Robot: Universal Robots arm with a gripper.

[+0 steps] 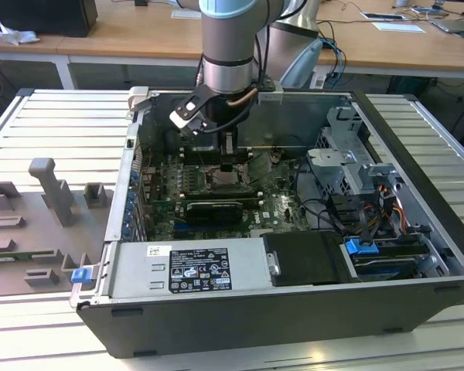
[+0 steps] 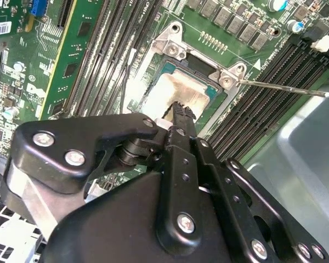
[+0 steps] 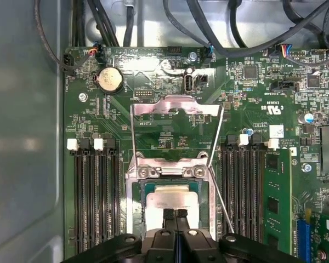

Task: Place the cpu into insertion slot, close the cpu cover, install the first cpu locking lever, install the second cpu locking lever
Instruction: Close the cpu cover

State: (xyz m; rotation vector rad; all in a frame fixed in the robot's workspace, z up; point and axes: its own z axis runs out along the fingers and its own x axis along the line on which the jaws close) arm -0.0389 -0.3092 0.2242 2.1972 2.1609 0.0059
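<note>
1. The desk [image 1: 54, 124] is carrying an open computer case [image 1: 216, 325], as seen in the exterior view
2. The arm [image 1: 228, 46] is reaching down into the case, over the green circuit board [image 3: 252, 109]
3. The cpu cover [image 3: 175, 105] is standing raised off the insertion slot [image 3: 167, 171], leaving it uncovered
4. The cpu [image 3: 172, 194] is lying flat inside the insertion slot, with its pale top facing up
5. The tool [image 3: 175, 211] is sitting over one edge of the cpu with its fingers closed together, gripping nothing visible; contact with the cpu cannot be confirmed
</note>
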